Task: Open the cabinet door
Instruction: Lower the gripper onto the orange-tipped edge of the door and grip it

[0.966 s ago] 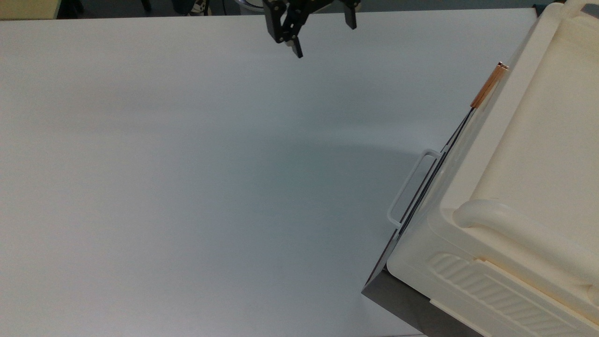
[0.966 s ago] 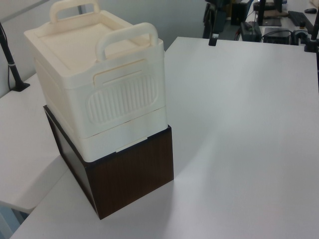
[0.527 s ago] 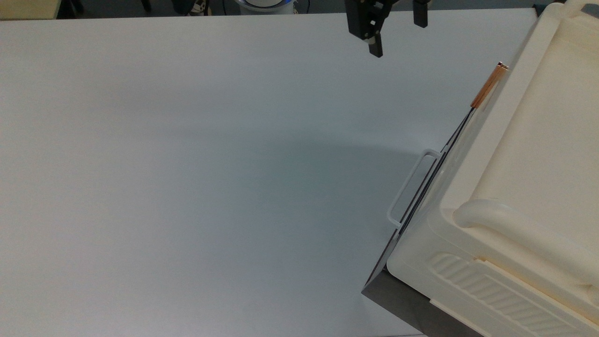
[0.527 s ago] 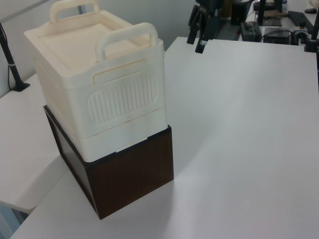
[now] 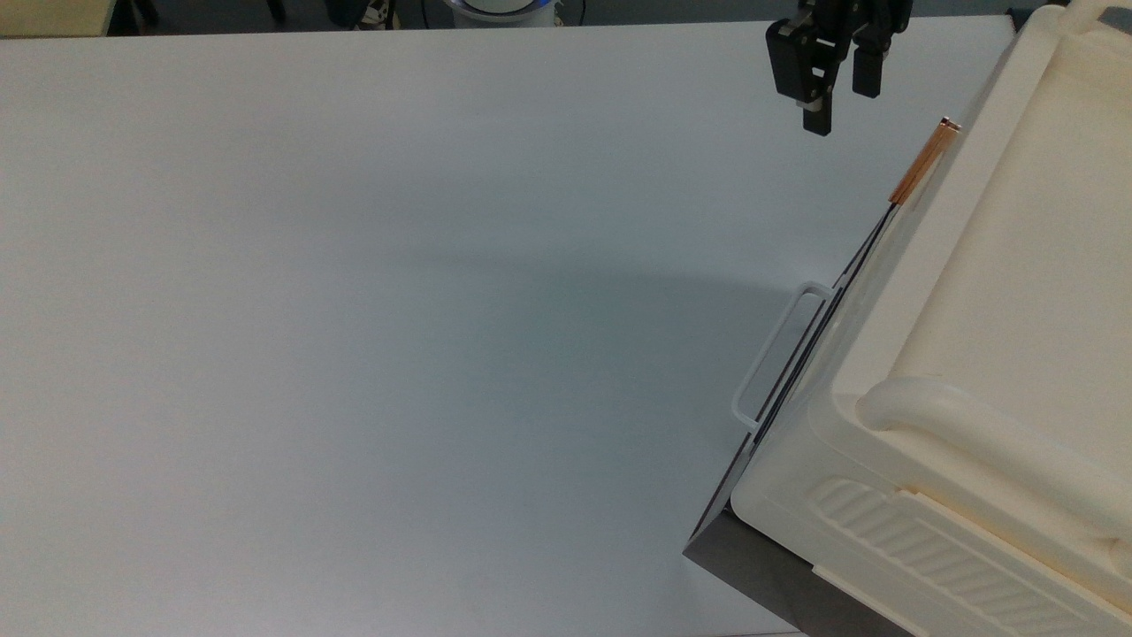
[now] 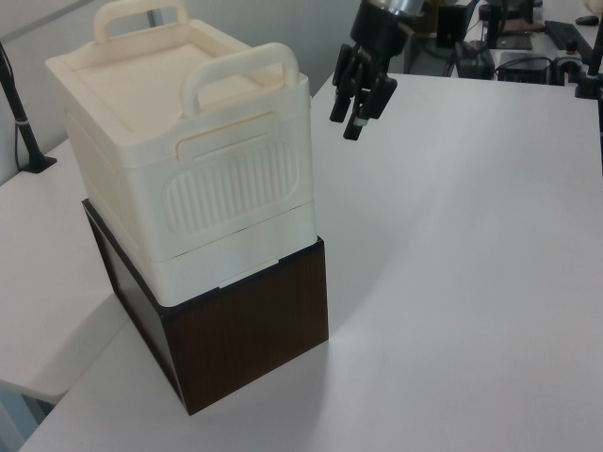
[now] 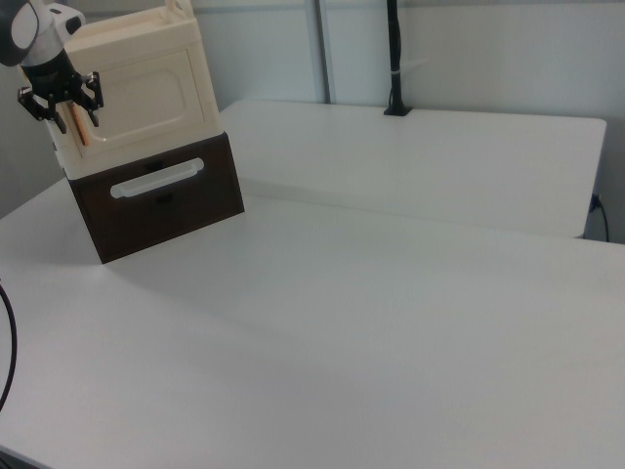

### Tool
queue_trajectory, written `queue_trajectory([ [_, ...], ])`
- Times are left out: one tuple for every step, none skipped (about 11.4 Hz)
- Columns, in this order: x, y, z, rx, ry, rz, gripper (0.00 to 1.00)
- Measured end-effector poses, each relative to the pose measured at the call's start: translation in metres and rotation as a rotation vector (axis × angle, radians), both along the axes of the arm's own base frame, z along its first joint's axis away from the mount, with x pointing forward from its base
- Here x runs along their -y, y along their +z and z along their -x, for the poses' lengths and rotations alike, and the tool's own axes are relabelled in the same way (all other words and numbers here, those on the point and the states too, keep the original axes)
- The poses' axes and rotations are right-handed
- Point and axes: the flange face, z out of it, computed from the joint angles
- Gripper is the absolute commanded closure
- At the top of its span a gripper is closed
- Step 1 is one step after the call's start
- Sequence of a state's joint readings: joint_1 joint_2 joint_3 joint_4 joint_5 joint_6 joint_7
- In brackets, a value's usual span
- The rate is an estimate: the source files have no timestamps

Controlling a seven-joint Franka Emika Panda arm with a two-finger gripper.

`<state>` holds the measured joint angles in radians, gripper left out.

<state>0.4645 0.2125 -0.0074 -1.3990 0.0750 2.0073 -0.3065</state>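
Since a second ago I have swung my pincer (image 5: 833, 99) across the top view's upper edge toward the top view's right, and it now hangs above the white table (image 5: 371, 336), close to the copper bar handle (image 5: 923, 162) without touching it. The table carries a dark wood-grain box (image 6: 247, 331), and on that sits the cream plastic cabinet (image 6: 188, 160) with two arched carry handles on its lid. The cabinet door (image 7: 139, 93) is the cream panel with the recessed rounded face; in the right view it looks toward the camera and lies flush with the cabinet, shut, its copper handle at the right view's left end. Below it the wood-grain box front bears a thin white loop handle (image 7: 156, 179). In the right view my pincer (image 7: 64, 115) is in front of the door's handle end. My fingers (image 6: 337, 105) are spread, a plain gap between them, holding nothing.
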Motion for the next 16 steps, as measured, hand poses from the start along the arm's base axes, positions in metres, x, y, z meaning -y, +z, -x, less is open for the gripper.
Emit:
queue_trajectory([
  [-0.008,-0.006,-0.004,0.004,-0.003,-0.006,0.51],
  [-0.015,-0.010,-0.008,0.007,-0.004,-0.009,0.55],
  [-0.020,-0.011,-0.012,0.028,0.001,-0.006,0.56],
  [-0.026,-0.008,-0.013,0.056,0.007,-0.005,0.56],
  [-0.031,-0.006,-0.014,0.076,0.014,-0.007,0.56],
  [-0.036,-0.006,-0.015,0.091,0.018,-0.012,0.58],
  [-0.039,-0.007,-0.016,0.104,0.021,-0.019,0.60],
  [-0.043,-0.009,-0.016,0.113,0.025,-0.024,0.64],
  [-0.046,-0.009,-0.016,0.116,0.028,-0.025,0.64],
  [-0.046,-0.009,-0.016,0.117,0.029,-0.025,0.65],
  [-0.046,-0.008,-0.016,0.121,0.030,-0.021,0.64],
  [-0.047,-0.008,-0.015,0.122,0.032,-0.021,0.64],
  [-0.050,-0.008,-0.014,0.122,0.036,-0.021,0.64],
  [-0.050,-0.008,-0.013,0.119,0.023,-0.024,0.66],
  [-0.051,-0.008,-0.013,0.117,0.014,-0.028,0.78],
  [-0.051,-0.008,-0.013,0.115,0.009,-0.030,0.87],
])
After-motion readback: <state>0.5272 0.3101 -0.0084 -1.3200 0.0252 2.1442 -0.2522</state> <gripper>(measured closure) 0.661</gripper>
